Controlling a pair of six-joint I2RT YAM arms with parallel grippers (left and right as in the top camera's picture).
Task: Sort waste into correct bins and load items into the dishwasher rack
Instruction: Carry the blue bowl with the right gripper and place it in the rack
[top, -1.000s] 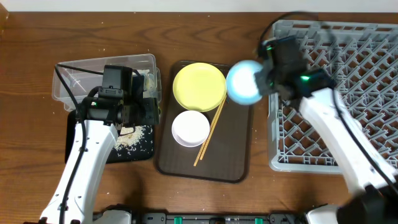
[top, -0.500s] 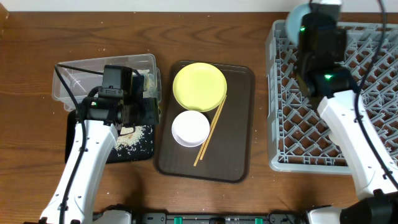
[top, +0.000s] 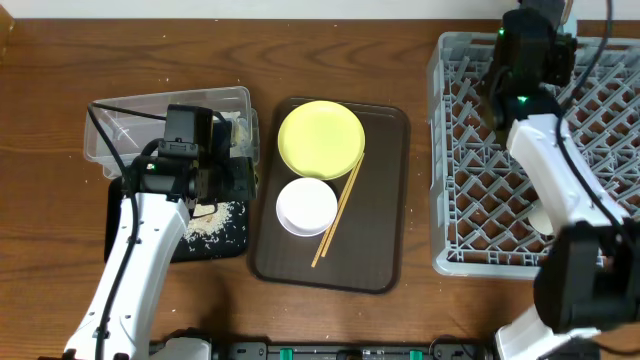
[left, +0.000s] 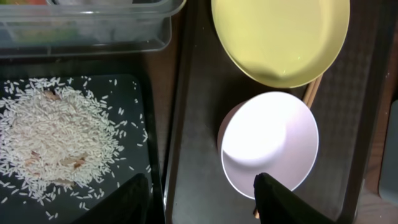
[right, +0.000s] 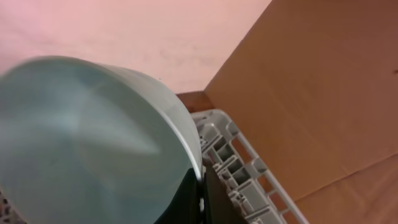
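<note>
Now that the right gripper, gripping the blue bowl, has swung from the tray to the far edge of the rack, loading can begin; the left gripper hangs open.

counter: wood grain, satin. rack: grey moulded plastic, matt. tub: clear glossy plastic. black tray: matt; rice dull, grainy. serving tray: dark brown, fine-textured. yellow plate, white bowl, light blue bowl: smooth, glossy. chopsticks: bare wood.

lab setup, wooden table, robot arms
</note>
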